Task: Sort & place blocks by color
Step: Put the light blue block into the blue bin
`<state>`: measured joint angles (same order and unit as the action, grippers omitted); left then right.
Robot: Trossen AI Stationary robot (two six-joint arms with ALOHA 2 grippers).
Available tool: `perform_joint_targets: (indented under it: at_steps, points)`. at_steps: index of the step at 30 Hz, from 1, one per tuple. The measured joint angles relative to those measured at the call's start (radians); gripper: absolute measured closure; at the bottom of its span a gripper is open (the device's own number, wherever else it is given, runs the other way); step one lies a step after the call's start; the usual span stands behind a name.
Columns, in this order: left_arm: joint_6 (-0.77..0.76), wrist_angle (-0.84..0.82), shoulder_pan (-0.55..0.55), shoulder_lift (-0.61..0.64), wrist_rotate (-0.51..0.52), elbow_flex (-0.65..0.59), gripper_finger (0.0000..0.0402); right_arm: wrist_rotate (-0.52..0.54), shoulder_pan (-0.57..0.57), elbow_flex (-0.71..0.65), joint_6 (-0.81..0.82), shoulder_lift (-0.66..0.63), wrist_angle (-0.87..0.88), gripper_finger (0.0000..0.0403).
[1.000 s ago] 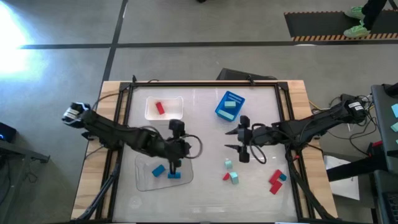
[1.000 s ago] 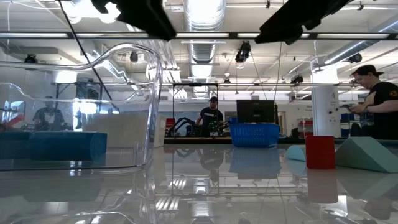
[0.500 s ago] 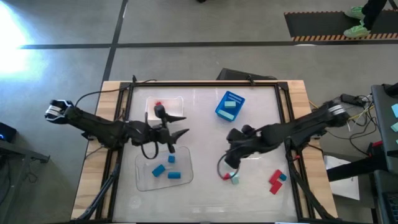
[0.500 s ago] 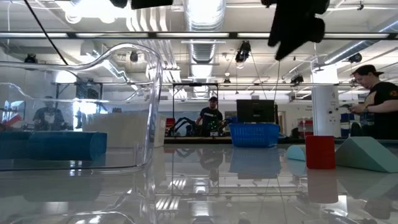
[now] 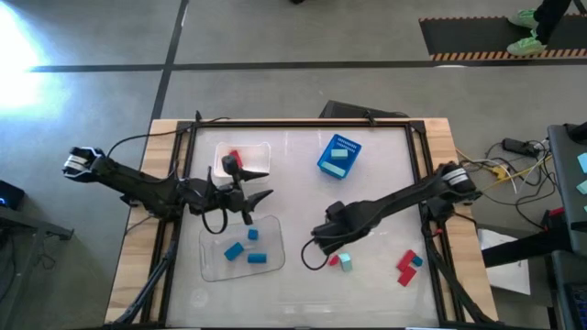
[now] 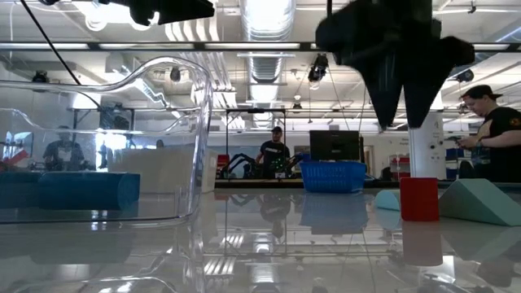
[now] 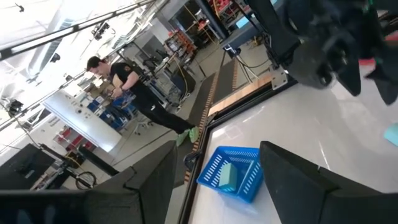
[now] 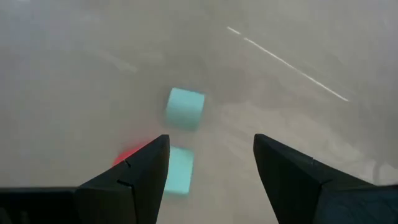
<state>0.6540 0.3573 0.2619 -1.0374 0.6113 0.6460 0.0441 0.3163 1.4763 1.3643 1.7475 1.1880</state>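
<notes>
My left gripper [image 5: 266,181] hangs open above the table between the white tray [image 5: 257,147], which holds a red block [image 5: 233,157], and the clear tray [image 5: 213,266], where three blue blocks [image 5: 235,250] lie. Its wrist view looks at the blue bin [image 7: 214,176] with a teal block [image 7: 229,175] inside. My right gripper [image 5: 321,249] is open and points down above a small group of blocks: two teal blocks [image 8: 185,109] and a red one [image 8: 132,154]. In the low view it [image 6: 399,98] hangs clear above the red block [image 6: 418,198].
Two red blocks [image 5: 404,269] and a blue one [image 5: 417,260] lie near the table's right near corner. The blue bin [image 5: 326,163] stands toward the far side. A black frame [image 5: 303,122] borders the tabletop. People stand in the room beyond.
My left gripper has risen out of the clear tray and moved toward the far edge, leaving a third blue block in the tray. My right gripper has moved toward the near-left, tipped from level to pointing down, and come over the teal and red blocks.
</notes>
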Motion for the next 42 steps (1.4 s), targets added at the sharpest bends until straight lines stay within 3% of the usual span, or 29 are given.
perform_joint_targets:
  at_steps: [9, 32, 36, 42]
  points:
    - [0.038, -0.008, 0.001, -0.002, 0.008, 0.0, 0.0189, -0.003, -0.002, -0.003, -0.031, 0.121, -0.091, 0.0179]
    - [0.043, -0.008, 0.0, 0.002, 0.016, -0.001, 0.0189, -0.052, 0.005, -0.022, -0.047, 0.214, -0.178, 0.0182]
    - [0.043, -0.008, 0.0, 0.002, 0.016, -0.001, 0.0189, -0.052, 0.007, -0.022, -0.056, 0.216, -0.179, 0.0208]
    - [0.043, -0.008, 0.0, 0.002, 0.016, -0.001, 0.0189, -0.047, 0.007, -0.022, -0.092, 0.207, -0.174, 0.0285]
